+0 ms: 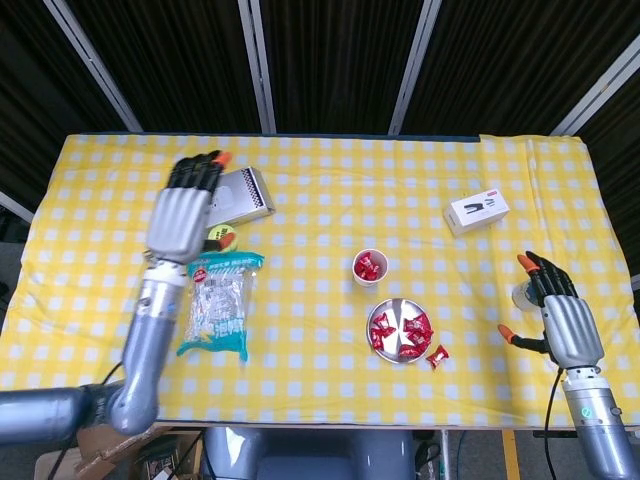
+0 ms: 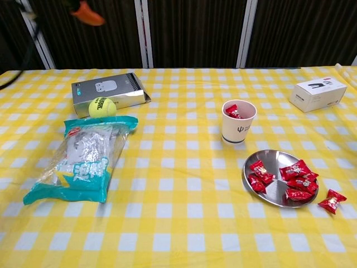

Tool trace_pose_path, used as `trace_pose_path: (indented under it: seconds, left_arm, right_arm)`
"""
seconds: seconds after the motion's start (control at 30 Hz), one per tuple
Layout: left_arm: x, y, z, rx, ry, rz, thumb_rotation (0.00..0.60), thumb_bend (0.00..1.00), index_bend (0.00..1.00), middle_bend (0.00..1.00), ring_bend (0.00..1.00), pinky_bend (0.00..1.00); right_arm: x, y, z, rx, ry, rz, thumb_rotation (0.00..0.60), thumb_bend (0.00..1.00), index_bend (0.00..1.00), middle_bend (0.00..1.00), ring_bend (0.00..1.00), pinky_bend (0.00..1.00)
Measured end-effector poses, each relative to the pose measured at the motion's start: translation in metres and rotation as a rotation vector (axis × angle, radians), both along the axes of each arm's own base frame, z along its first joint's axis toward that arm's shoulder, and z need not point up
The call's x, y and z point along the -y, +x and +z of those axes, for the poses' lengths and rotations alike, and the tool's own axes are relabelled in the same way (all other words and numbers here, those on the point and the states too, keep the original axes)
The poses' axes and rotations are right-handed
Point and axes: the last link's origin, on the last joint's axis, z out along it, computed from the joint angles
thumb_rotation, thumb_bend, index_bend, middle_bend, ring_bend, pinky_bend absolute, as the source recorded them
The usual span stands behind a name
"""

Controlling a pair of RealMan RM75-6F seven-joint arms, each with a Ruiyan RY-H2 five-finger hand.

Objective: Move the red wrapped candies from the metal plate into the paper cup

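The paper cup (image 1: pixel 369 267) (image 2: pixel 238 123) stands mid-table with red wrapped candy (image 2: pixel 232 111) inside it. Just to its near right lies the metal plate (image 1: pixel 398 306) (image 2: pixel 266 158), holding several red candies (image 1: pixel 404 335) (image 2: pixel 293 180). One more red candy (image 1: pixel 437 355) (image 2: pixel 331 201) lies on the cloth beside the plate's right edge. My left hand (image 1: pixel 185 212) is raised over the table's left side, fingers straight and holding nothing; the chest view catches only an orange fingertip (image 2: pixel 87 12). My right hand (image 1: pixel 562 318) hovers at the right edge, fingers apart, holding nothing.
A grey box (image 1: pixel 243 194) (image 2: pixel 106 91), a tennis ball (image 1: pixel 222 238) (image 2: pixel 102 106) and a snack bag (image 1: pixel 218 305) (image 2: pixel 83 159) lie at the left. A white box (image 1: pixel 478 211) (image 2: pixel 318 93) sits at the back right. A small pale object (image 1: pixel 520 296) shows by my right hand.
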Motion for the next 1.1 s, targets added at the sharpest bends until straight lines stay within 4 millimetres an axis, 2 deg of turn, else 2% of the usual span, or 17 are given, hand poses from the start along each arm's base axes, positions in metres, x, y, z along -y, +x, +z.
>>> trace_pose_path:
  seconds: [0.1, 0.27, 0.3, 0.37, 0.4, 0.47, 0.5, 0.53, 0.6, 0.7, 0.87, 1.1]
  left_arm:
    - [0.035, -0.059, 0.017, -0.030, 0.022, 0.060, 0.600, 0.08, 0.00, 0.00, 0.00, 0.00]
    - [0.090, -0.120, 0.033, -0.027, 0.059, 0.103, 0.600, 0.08, 0.00, 0.00, 0.00, 0.00]
    - [0.104, -0.134, 0.037, -0.019, 0.075, 0.113, 0.600, 0.08, 0.00, 0.00, 0.00, 0.00]
    - [0.124, -0.154, 0.042, -0.013, 0.098, 0.134, 0.600, 0.08, 0.00, 0.00, 0.00, 0.00]
    - [0.132, -0.164, 0.043, -0.013, 0.105, 0.149, 0.600, 0.08, 0.00, 0.00, 0.00, 0.00]
    - [0.147, -0.184, 0.044, -0.009, 0.116, 0.180, 0.600, 0.08, 0.00, 0.00, 0.00, 0.00]
    - [0.153, -0.192, 0.045, -0.007, 0.118, 0.192, 0.600, 0.08, 0.00, 0.00, 0.00, 0.00]
    - [0.159, -0.201, 0.045, -0.004, 0.120, 0.205, 0.600, 0.08, 0.00, 0.00, 0.00, 0.00]
    - [0.165, -0.213, 0.045, -0.003, 0.123, 0.212, 0.600, 0.08, 0.00, 0.00, 0.00, 0.00]
    - [0.170, -0.222, 0.044, -0.005, 0.121, 0.194, 0.600, 0.08, 0.00, 0.00, 0.00, 0.00]
    - [0.175, -0.230, 0.041, -0.017, 0.107, 0.167, 0.600, 0.08, 0.00, 0.00, 0.00, 0.00]
    - [0.175, -0.234, 0.039, -0.006, 0.085, 0.161, 0.600, 0.08, 0.00, 0.00, 0.00, 0.00]
  right_arm:
    - [-0.001, 0.007, -0.004, -0.005, 0.012, 0.019, 0.600, 0.25, 0.00, 0.06, 0.00, 0.09]
    - [-0.002, 0.017, -0.009, -0.013, 0.031, 0.049, 0.600, 0.25, 0.00, 0.06, 0.02, 0.11]
    - [-0.003, 0.019, -0.010, -0.019, 0.034, 0.058, 0.600, 0.25, 0.01, 0.10, 0.08, 0.17]
    - [-0.004, 0.023, -0.012, -0.027, 0.039, 0.071, 0.600, 0.25, 0.04, 0.25, 0.26, 0.36]
    - [-0.004, 0.024, -0.013, -0.031, 0.041, 0.076, 0.600, 0.25, 0.07, 0.38, 0.41, 0.52]
    - [-0.006, 0.027, -0.015, -0.041, 0.046, 0.087, 0.600, 0.25, 0.13, 0.57, 0.62, 0.73]
    - [-0.006, 0.029, -0.016, -0.047, 0.050, 0.092, 0.600, 0.25, 0.17, 0.64, 0.69, 0.79]
    - [-0.007, 0.030, -0.018, -0.053, 0.056, 0.097, 0.600, 0.25, 0.20, 0.68, 0.72, 0.82]
    - [-0.008, 0.034, -0.023, -0.063, 0.083, 0.105, 0.600, 0.25, 0.25, 0.77, 0.80, 0.88]
    - [-0.010, 0.041, -0.034, -0.094, 0.130, 0.121, 0.600, 0.25, 0.32, 0.83, 0.85, 0.91]
    - [-0.011, 0.050, -0.063, -0.168, 0.208, 0.141, 0.600, 0.25, 0.36, 0.85, 0.87, 0.91]
    - [-0.012, 0.052, -0.116, -0.197, 0.308, 0.064, 0.600, 0.25, 0.38, 0.85, 0.87, 0.91]
